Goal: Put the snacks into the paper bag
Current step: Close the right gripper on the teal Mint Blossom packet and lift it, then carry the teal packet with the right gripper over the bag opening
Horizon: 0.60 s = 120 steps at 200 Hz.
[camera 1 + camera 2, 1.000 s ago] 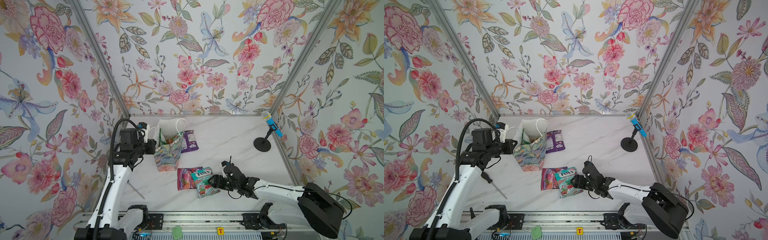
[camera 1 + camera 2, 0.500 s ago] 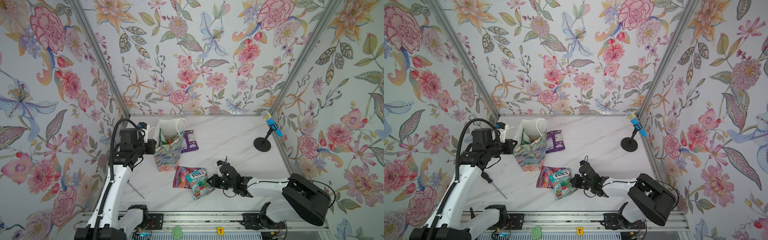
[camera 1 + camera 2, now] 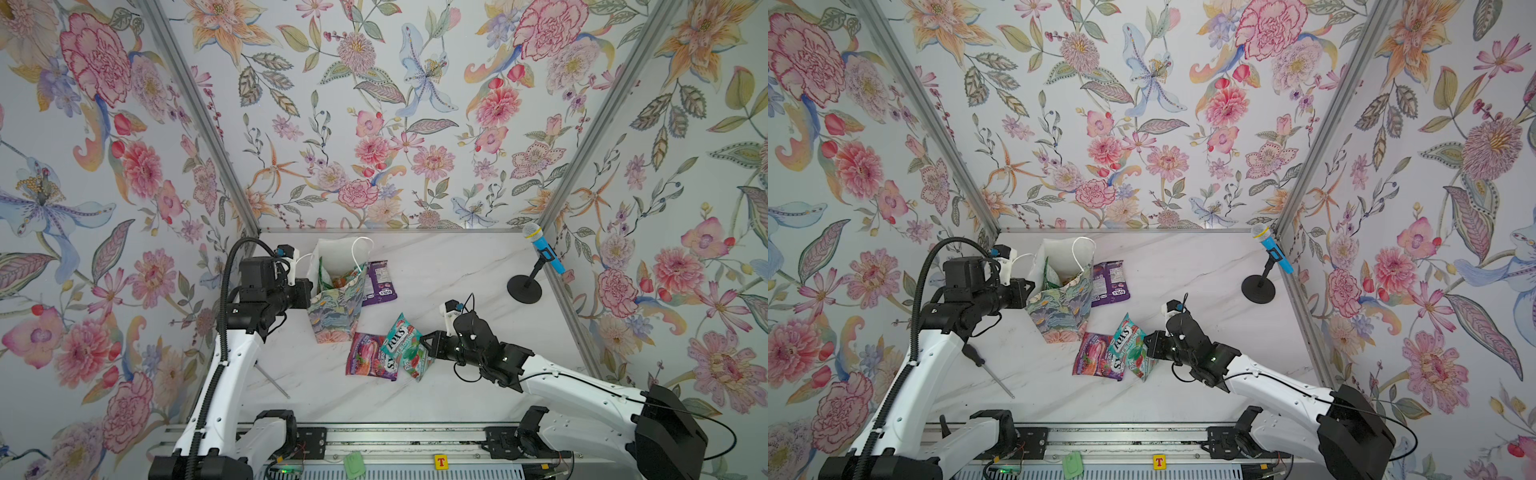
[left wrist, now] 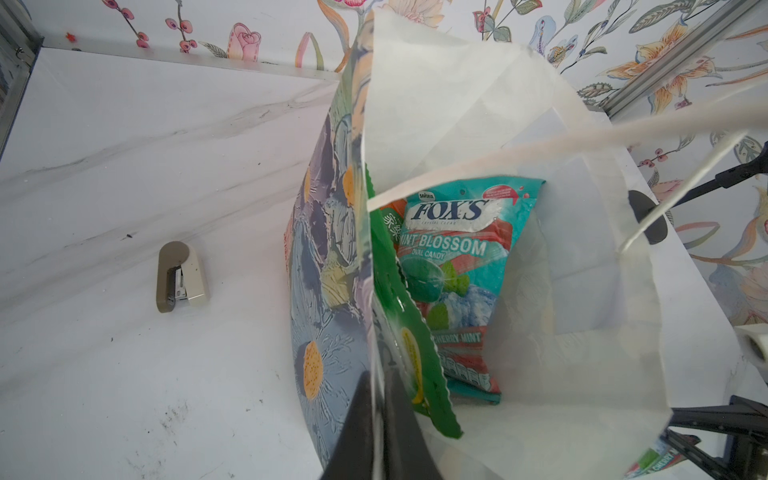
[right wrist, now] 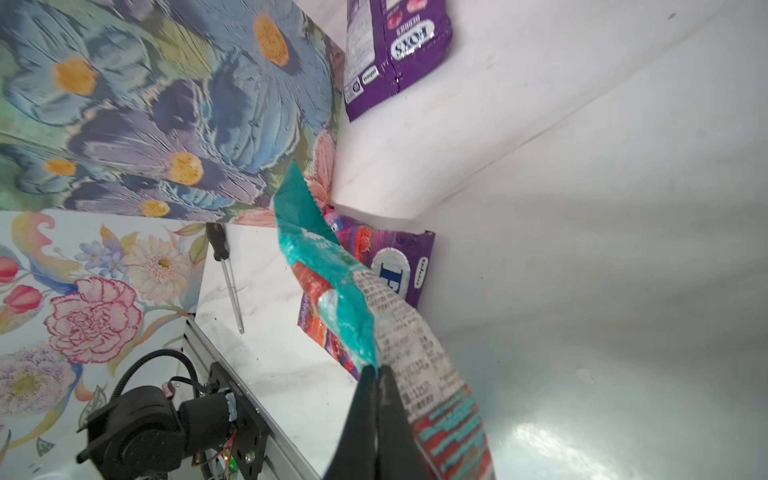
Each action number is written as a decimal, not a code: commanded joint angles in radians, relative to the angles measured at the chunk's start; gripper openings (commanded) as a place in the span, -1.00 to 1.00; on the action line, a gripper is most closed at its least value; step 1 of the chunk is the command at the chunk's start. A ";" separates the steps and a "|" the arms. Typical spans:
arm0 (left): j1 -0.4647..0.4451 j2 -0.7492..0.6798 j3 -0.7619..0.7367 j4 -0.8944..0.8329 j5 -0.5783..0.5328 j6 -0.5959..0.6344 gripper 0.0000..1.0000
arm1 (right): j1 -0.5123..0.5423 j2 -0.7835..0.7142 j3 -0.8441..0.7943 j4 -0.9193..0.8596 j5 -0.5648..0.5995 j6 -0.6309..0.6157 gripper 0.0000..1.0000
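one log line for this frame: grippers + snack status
left gripper: shut on paper bag rim | right gripper: shut on teal pouch edge | overlaps: berry pouch | beside bag: purple pouch | phase: gripped, not yet bagged

Paper bag (image 3: 334,307) left, pouches (image 3: 366,358) before it, microphone stand (image 3: 524,289) right

The bag (image 4: 478,104) gapes wide, though two cord handles (image 4: 582,137) cross its mouth and pouches (image 4: 453,266) fill one side; the table (image 3: 449,274) between bag and microphone stand (image 3: 524,289) holds a purple pouch.
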 commanded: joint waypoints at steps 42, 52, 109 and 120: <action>0.011 -0.004 -0.012 -0.025 0.001 0.001 -0.84 | -0.014 -0.053 0.160 -0.132 0.064 -0.064 -1.00; 0.012 -0.006 -0.012 -0.025 0.001 0.001 -0.83 | -0.015 -0.049 0.181 -0.136 0.070 -0.069 -1.00; 0.012 -0.011 -0.013 -0.027 0.003 0.004 -0.83 | -0.025 0.014 0.408 -0.194 0.088 -0.164 -1.00; 0.012 -0.011 -0.012 -0.031 0.001 0.007 -0.83 | -0.023 0.028 0.467 -0.204 0.093 -0.188 -1.00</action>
